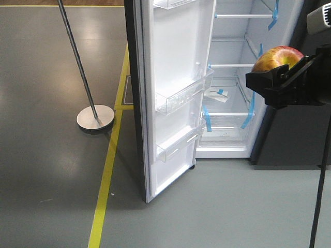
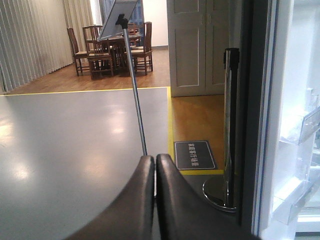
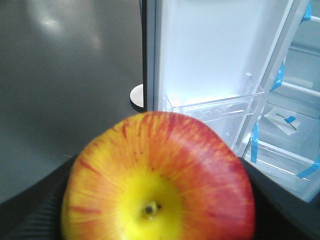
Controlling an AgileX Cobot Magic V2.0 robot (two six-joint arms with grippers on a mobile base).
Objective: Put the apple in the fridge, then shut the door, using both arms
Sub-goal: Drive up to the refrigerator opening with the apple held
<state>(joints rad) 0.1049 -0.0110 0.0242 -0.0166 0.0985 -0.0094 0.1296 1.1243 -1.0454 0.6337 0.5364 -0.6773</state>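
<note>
So the apple (image 1: 276, 58) isn't in the fridge (image 1: 232, 51) yet. It sits in the right claw (image 1: 280, 73), held up in the air out front of the open compartment, over on the right side of the front view. The claw is spread about as wide as the apple and clamped around it, and the lower middle of the wrist camera's view is all apple (image 3: 160, 180), red and yellow with the stem dimple facing the lens.

The left claw (image 2: 155, 158) is squeezed fully together, fingers (image 2: 137, 200) touching, nothing between them. It points out over the grey floor (image 2: 65, 150), with the door's edge off to its right.

The door (image 1: 176, 62) is swung wide open, white lining facing us, with clear bins (image 1: 183, 94) on it. Inside there are glass shelves (image 1: 230, 65) with blue tape (image 1: 249, 114) strips here and there. A shiny pole (image 1: 77, 57) on a round base stands left of the door, just past a yellow line (image 1: 107, 165) on the floor.
</note>
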